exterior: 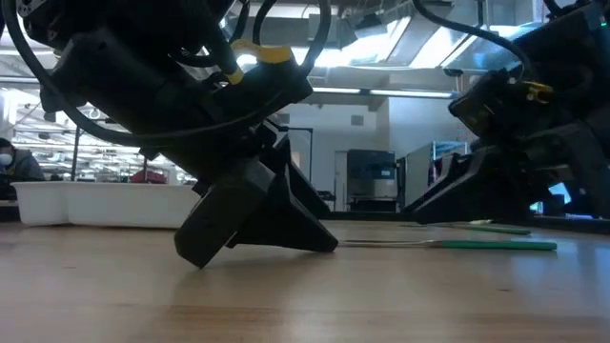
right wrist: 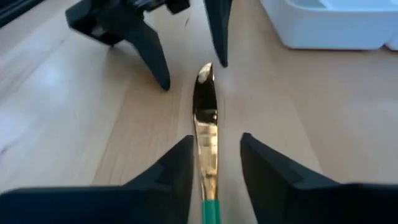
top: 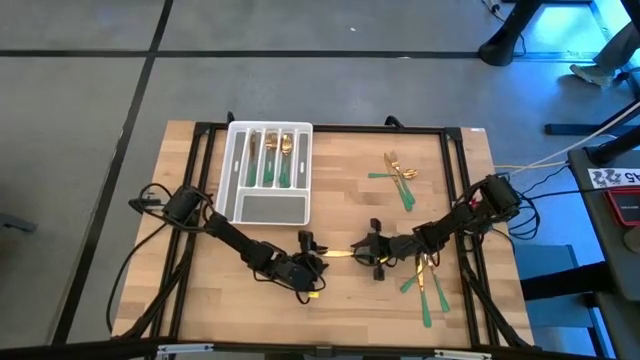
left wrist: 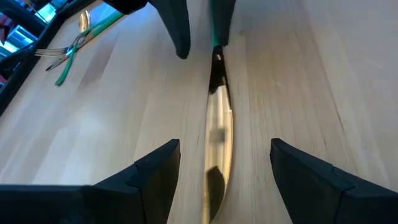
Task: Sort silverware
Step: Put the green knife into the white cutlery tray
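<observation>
A knife (top: 340,253) with a gold blade and a green handle lies flat on the wooden table between my two grippers; the low view shows the knife (exterior: 448,244) level on the wood. My left gripper (left wrist: 225,155) is open, with the blade's tip end (left wrist: 217,143) between its fingers and a gap on each side. My right gripper (right wrist: 216,138) faces it from the table's right, open, straddling the blade near the handle (right wrist: 211,211). A white tray (top: 232,170) at the far left holds several pieces of silverware (top: 272,155).
Loose silverware lies crossed at the far right (top: 400,175). More green-handled pieces lie near the right arm at the near right (top: 428,285). The tray's wide front compartment (top: 272,207) has nothing in it. A black frame (top: 460,180) runs around the table.
</observation>
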Available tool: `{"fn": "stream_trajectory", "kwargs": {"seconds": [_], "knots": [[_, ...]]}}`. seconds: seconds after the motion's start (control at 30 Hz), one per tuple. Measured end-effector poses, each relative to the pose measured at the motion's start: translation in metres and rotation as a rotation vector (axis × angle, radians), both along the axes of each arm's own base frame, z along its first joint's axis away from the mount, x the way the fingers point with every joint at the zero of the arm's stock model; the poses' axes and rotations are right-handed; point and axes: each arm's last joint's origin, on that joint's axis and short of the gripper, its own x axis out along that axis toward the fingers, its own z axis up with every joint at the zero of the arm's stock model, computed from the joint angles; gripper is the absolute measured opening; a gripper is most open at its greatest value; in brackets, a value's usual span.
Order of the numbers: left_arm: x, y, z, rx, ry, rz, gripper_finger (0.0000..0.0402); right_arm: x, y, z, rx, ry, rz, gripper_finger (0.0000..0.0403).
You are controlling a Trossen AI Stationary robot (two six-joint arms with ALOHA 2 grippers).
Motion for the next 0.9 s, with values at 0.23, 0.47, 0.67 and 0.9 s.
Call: {"fn": "stream_trajectory", "kwargs": {"seconds": [0.23,0.47,0.67,0.9], "knots": [[0.000,0.000,0.000,-0.028,-0.014,0.023,0.0237,-0.006,-0.002,-0.008,0.028,0.145,-0.041,0.0156],[0.001,0.000,0.000,-0.043,-0.034,0.024,0.0237,-0.011,-0.005,-0.020,0.048,0.256,-0.093,0.0066],[0.002,-0.001,0.002,-0.040,-0.054,0.005,0.0237,-0.011,-0.004,-0.025,0.099,0.234,-0.065,0.0024],[0.005,0.002,0.003,-0.015,-0.038,-0.024,0.0237,-0.014,-0.004,-0.024,0.108,0.165,-0.006,0.0020]]}}
